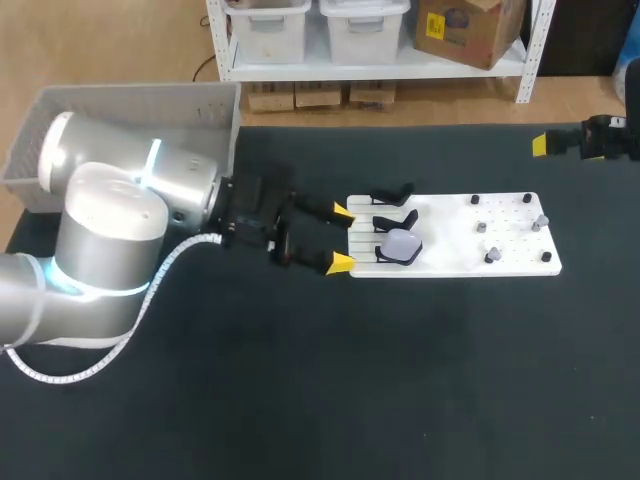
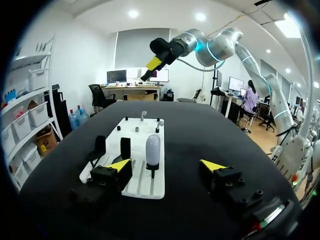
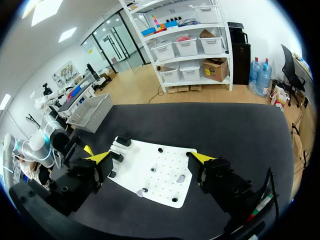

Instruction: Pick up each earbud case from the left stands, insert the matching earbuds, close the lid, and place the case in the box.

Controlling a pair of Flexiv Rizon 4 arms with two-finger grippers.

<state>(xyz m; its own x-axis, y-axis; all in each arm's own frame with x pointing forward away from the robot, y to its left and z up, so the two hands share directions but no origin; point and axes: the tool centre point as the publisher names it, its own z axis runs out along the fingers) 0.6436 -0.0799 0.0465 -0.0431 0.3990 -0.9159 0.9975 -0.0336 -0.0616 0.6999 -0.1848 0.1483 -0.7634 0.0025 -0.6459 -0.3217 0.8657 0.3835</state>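
A: Judging by the stands, how far along is it?

B: One pale earbud case (image 1: 402,245) sits on the stand nearest the robot, at the left end of the white board (image 1: 450,240). The two black stands (image 1: 392,195) beside it hold nothing.

A: And the claws?

B: The left claw (image 1: 340,237) lies low over the bench (image 1: 400,380), its fingers wide apart, just short of the stands and gripping nothing. The right claw (image 3: 150,157) hangs raised, well clear of the board, likewise apart and bare.

A: So are the other cases boxed?

B: I can't tell. The arm hides part of the grey box (image 1: 130,105), and no case shows in the rest. For this case, I'd say everything is left to do: lifting it, fitting the small grey pieces (image 1: 490,257) from the pegs (probably the earbuds), closing the lid and boxing it.
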